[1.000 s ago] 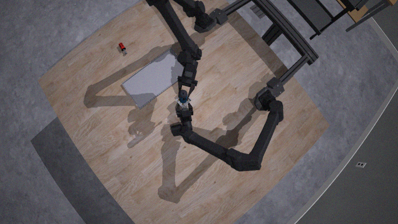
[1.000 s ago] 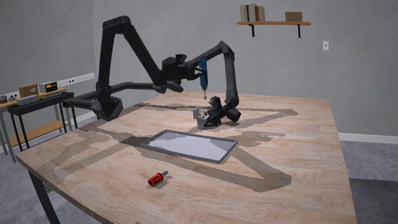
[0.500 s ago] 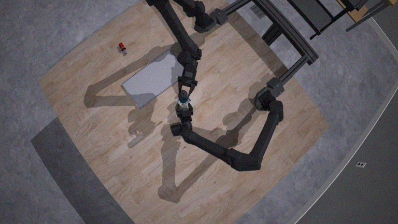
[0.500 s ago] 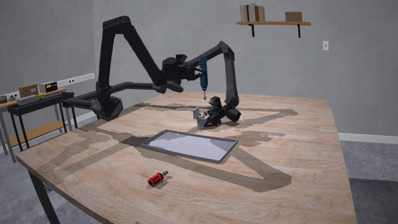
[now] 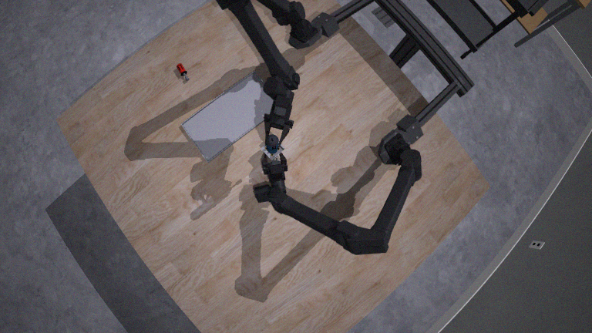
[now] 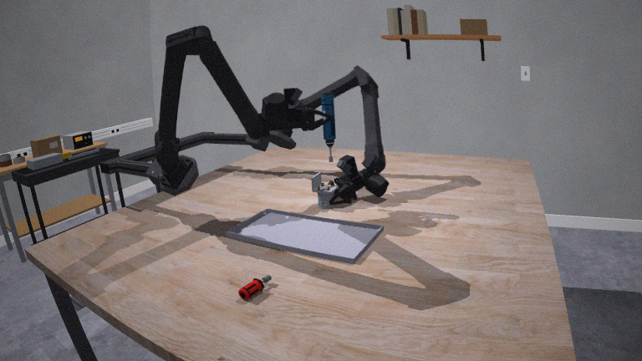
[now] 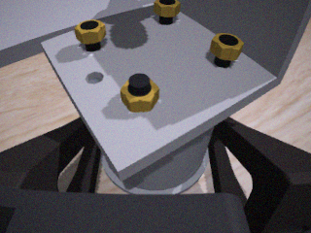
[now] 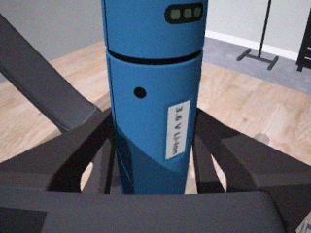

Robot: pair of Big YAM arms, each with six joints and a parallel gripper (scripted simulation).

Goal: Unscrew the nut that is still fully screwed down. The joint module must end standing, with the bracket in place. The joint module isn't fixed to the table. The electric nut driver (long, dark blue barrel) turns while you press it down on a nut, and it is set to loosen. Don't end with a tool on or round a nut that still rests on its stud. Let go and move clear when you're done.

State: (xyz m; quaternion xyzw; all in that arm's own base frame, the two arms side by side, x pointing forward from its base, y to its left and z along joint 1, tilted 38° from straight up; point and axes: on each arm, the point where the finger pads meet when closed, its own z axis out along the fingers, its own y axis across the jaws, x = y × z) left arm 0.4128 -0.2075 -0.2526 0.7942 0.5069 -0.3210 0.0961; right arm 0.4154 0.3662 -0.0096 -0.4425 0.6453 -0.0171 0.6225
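Note:
The joint module (image 6: 325,200) (image 7: 162,170) stands upright on the table with a grey bracket (image 7: 180,73) (image 6: 316,180) on top. My left gripper (image 7: 155,117) (image 6: 338,191) (image 5: 274,163) is low and shut on the module's round body. Of several gold nuts on the bracket, the near nut (image 7: 140,96) sits flat on the plate with its stud poking out. Three others, such as one nut (image 7: 226,46), ride high on their studs. My right gripper (image 8: 154,116) (image 6: 322,118) (image 5: 275,133) is shut on the blue nut driver (image 8: 153,97) (image 6: 327,118) (image 5: 272,142), upright with its tip well above the bracket.
A shallow grey tray (image 5: 227,116) (image 6: 308,234) lies beside the module. A small red screwdriver (image 5: 181,70) (image 6: 251,287) lies far off near the table edge. Both arms meet over the module.

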